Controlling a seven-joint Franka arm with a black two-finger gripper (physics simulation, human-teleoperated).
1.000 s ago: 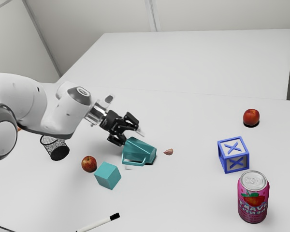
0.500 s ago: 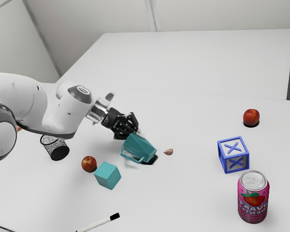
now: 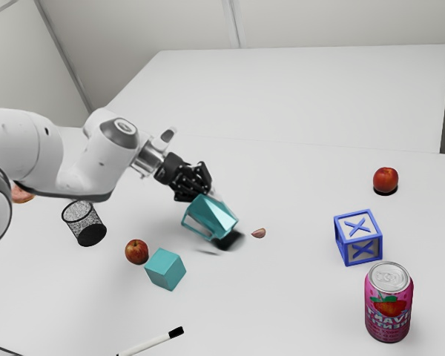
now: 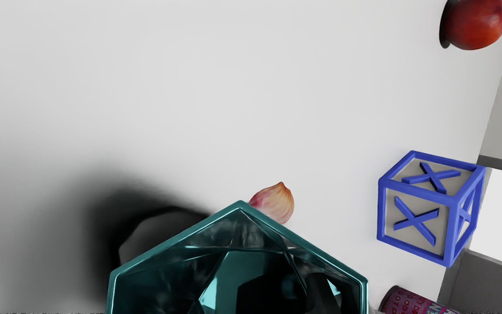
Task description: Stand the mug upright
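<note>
Mug (image 3: 211,216) has lifted off the table (image 3: 297,297), tilted just below centre of the exterior view, gripper (image 3: 205,194) clamped on its mouth end, probably so its base can swing underneath.

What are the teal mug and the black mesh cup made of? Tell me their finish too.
The mug: glossy, perhaps glazed ceramic, glass or plastic, by the bright glints on its facets. The mesh cup: likely dark-coated metal, by its see-through, speckled wall.
</note>
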